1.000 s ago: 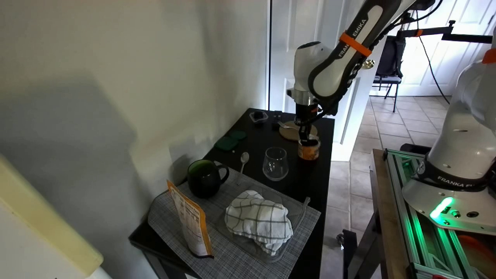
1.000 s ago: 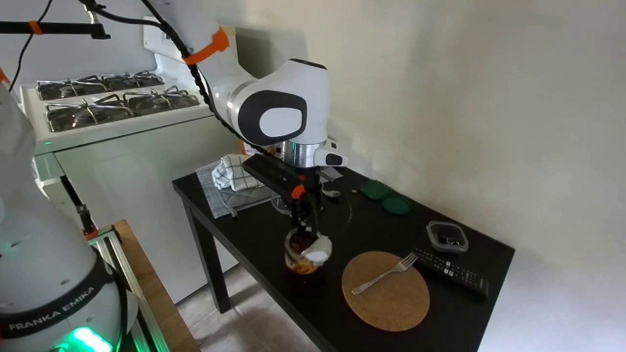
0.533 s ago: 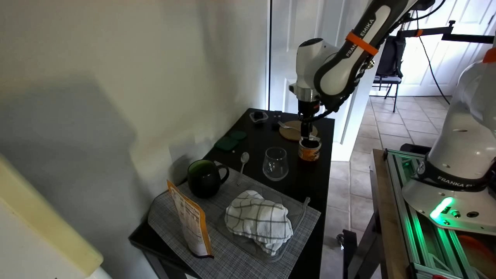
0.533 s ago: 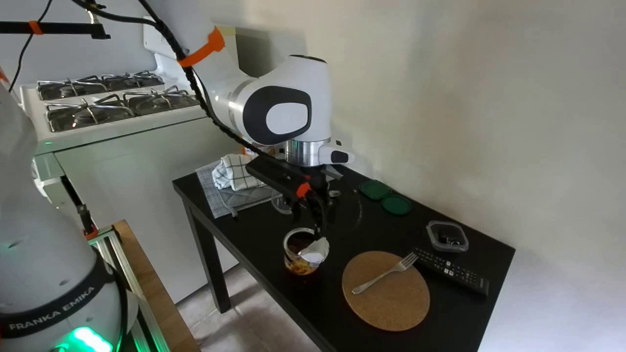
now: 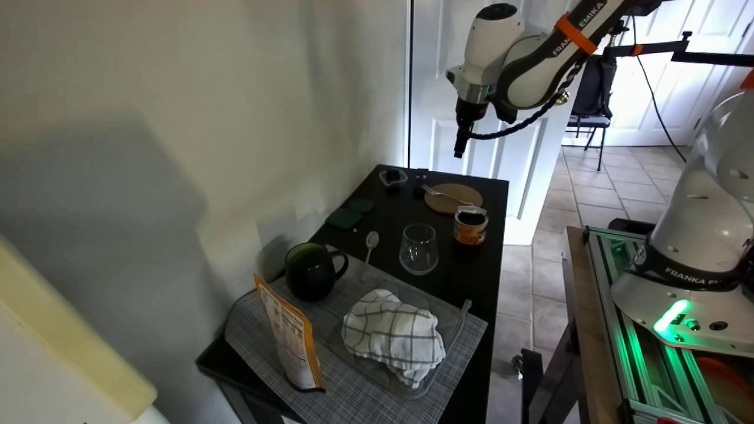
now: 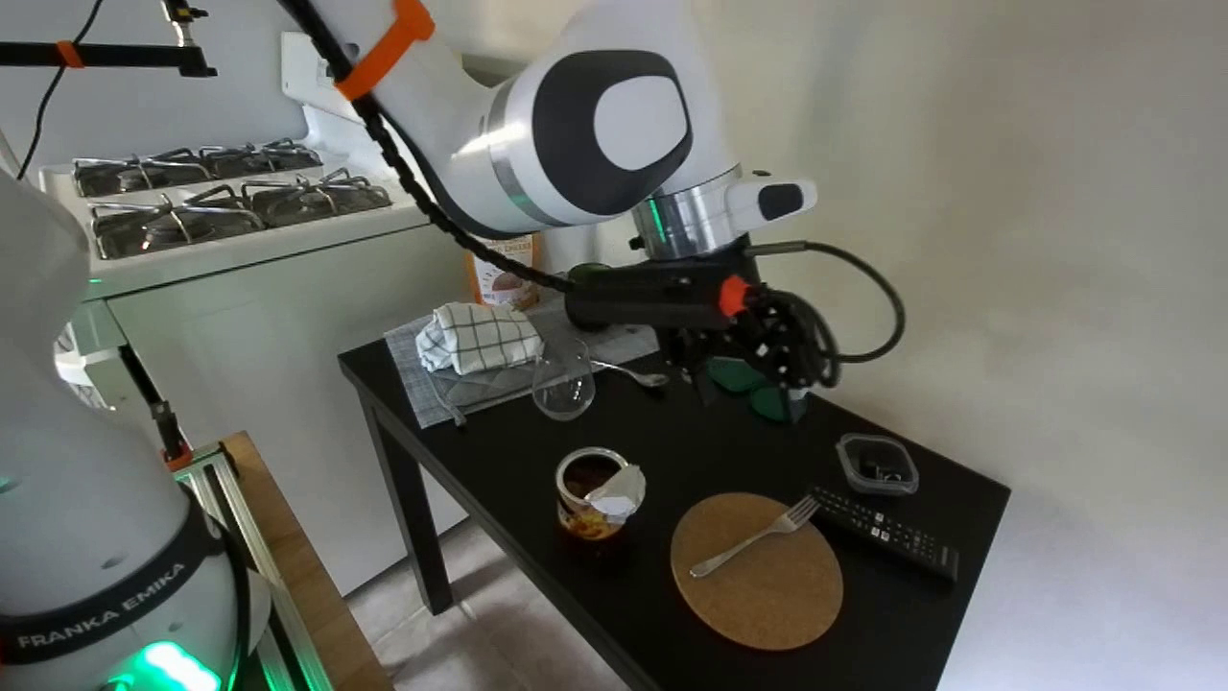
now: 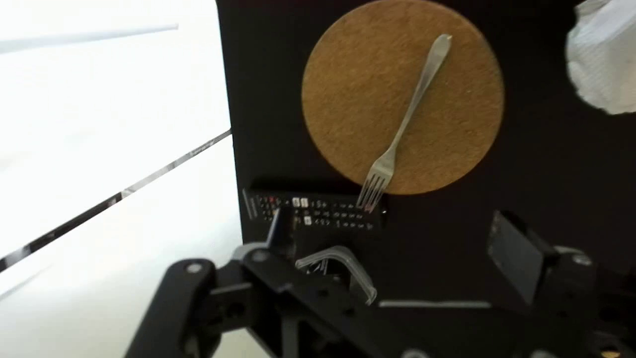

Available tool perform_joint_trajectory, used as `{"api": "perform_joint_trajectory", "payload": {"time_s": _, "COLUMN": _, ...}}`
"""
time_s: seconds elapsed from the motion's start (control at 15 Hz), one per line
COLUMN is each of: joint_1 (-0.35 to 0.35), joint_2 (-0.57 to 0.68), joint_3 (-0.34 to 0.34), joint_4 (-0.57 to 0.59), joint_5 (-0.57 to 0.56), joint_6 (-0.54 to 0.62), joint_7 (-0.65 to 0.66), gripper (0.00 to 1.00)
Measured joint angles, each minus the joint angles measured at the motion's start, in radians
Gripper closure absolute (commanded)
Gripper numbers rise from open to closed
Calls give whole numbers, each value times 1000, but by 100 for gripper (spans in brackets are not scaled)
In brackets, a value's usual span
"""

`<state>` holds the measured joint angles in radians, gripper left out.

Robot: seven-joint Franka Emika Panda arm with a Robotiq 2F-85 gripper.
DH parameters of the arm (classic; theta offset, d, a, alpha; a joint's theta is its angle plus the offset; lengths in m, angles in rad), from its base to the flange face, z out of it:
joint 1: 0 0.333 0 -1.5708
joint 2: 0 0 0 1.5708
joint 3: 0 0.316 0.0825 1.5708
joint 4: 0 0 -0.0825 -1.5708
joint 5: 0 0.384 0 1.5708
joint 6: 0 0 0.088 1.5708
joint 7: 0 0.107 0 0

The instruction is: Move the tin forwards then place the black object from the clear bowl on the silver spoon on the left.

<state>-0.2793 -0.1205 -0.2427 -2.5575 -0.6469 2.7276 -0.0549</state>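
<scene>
Hangs over table (image 6: pixel 705 451) with claw (image 7: pixel 395 238) spread — in an exterior view, with bowl (image 6: pixel 885 488) at three o'clock from tin (image 6: pixel 578 512), spoon (image 6: pixel 649 380) at one.

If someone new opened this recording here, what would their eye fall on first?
Probably the white and black robot arm above the black table, its end effector open and empty. Next, the green light glowing on the robot's base, and the round tan board with a fork lying on it. The orange-brown tin stands near that board, its silvery lid bent back.
</scene>
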Motion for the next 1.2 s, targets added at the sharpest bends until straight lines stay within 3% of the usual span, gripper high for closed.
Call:
{"api": "perform_joint_trajectory", "payload": {"time_s": 0.2, "joint_1": 1, "joint_2": 99, "joint_3": -33, "joint_4": 98, "joint_5": 106, "joint_6": 66, "joint_7": -243, "gripper": 0}}
{"api": "perform_joint_trajectory", "payload": {"time_s": 0.4, "joint_1": 16, "joint_2": 224, "joint_3": -7, "joint_4": 178, "joint_5": 309, "joint_6": 85, "joint_7": -458, "gripper": 0}}
{"api": "perform_joint_trajectory", "payload": {"time_s": 0.87, "joint_1": 18, "joint_2": 279, "joint_3": 9, "joint_4": 221, "joint_5": 353, "joint_6": 99, "joint_7": -482, "gripper": 0}}
{"api": "perform_joint_trajectory", "payload": {"time_s": 1.2, "joint_1": -70, "joint_2": 395, "joint_3": 52, "joint_4": 342, "joint_5": 519, "joint_6": 161, "joint_7": -609, "gripper": 0}}
